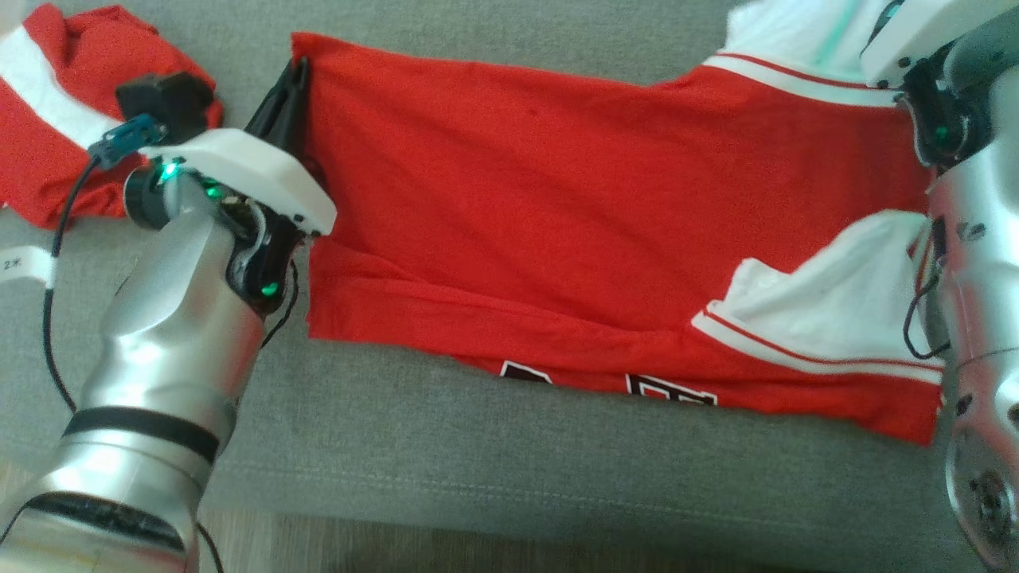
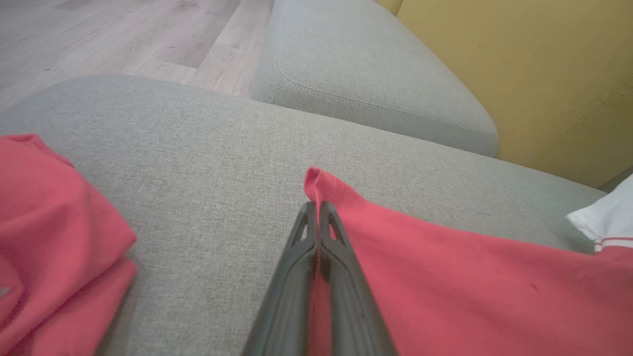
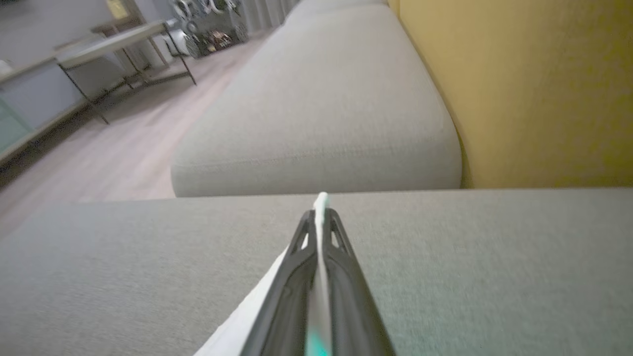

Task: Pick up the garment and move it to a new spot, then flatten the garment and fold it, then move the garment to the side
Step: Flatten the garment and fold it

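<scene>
**Left pincer** [image 2: 317,205]: clenched on a red corner of the shirt [image 1: 557,199], with the cloth nipped between the tips.
**Right pincer** [image 3: 321,212]: clenched on a white edge of the same shirt.
**Shirt:** spread on the grey cushion [image 1: 478,461] between the two pincers, creased along its near side. It is gripped at opposite ends, probably so it can be drawn flat.
**Outward of the left pincer:** a second red garment [image 1: 48,95], bunched and apart from the shirt.
**Beyond both pincers:** a yellow backrest [image 3: 519,89].
</scene>
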{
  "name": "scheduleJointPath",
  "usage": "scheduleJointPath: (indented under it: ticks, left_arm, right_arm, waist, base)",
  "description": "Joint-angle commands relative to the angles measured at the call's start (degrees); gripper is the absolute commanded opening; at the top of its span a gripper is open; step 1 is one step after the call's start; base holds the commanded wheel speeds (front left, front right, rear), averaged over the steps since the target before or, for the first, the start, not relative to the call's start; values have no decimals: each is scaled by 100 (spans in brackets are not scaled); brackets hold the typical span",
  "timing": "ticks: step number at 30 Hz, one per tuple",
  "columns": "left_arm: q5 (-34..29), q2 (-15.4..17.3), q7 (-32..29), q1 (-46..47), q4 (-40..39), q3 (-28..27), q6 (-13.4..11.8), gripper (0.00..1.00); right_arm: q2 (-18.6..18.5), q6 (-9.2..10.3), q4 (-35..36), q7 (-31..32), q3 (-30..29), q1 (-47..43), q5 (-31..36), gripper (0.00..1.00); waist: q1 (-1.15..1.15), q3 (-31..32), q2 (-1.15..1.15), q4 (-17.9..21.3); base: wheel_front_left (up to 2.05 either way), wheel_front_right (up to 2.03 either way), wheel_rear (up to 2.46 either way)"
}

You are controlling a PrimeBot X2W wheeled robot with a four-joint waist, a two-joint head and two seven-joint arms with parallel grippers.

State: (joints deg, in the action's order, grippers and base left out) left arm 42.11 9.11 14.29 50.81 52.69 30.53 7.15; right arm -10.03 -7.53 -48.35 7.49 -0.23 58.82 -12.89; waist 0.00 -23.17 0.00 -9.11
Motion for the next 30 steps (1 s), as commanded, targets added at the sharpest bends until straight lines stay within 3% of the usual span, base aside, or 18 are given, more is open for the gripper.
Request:
scheduleJointPath:
  ticks: [1, 6, 16, 21, 27, 28, 29, 30]
  left_arm:
    - [31, 306, 70, -16, -184, -208, 34, 0]
    - [145, 401, 71, -332, -326, -226, 34, 0]
    - [584, 840, 71, -1417, -927, -454, 34, 0]
    - [623, 977, 71, -1764, -1170, -609, -16, 0]
    - [738, 1017, 55, -2144, -1299, -698, -101, 0]
    - [760, 1010, 41, -2202, -1311, -696, -109, 0]
    - [781, 1004, 30, -2257, -1319, -698, -122, 6]
    - [787, 1001, 30, -2307, -1325, -700, -153, 38]
  right_arm:
    - [20, 4, 407, -126, 207, -172, -226, 0]
    - [-5, 4, 1045, -204, 520, -839, -660, 0]
    - [102, 4, 3647, 420, 491, -3459, -1799, 0]
    - [370, 4, 4684, 713, 285, -4568, -1987, 0]
    - [617, 4, 5276, 909, 131, -5492, -1957, 0]
    - [638, 4, 5283, 939, 126, -5588, -1939, 4]
    - [652, 4, 5271, 970, 133, -5673, -1879, 25]
    - [664, 4, 5257, 984, 151, -5740, -1828, 56]
  waist:
    - [0, 129, 0, 91]
    - [0, 333, 0, 214]
    - [0, 610, 0, 561]
    - [0, 646, 0, 657]
    - [0, 675, 0, 754]
    - [0, 682, 0, 762]
    - [0, 688, 0, 768]
    - [0, 698, 0, 768]
  base:
    - [0, 0, 0]
    - [0, 0, 0]
    - [0, 0, 0]
    - [0, 0, 0]
    - [0, 0, 0]
    - [0, 0, 0]
    - [0, 0, 0]
    - [0, 0, 0]
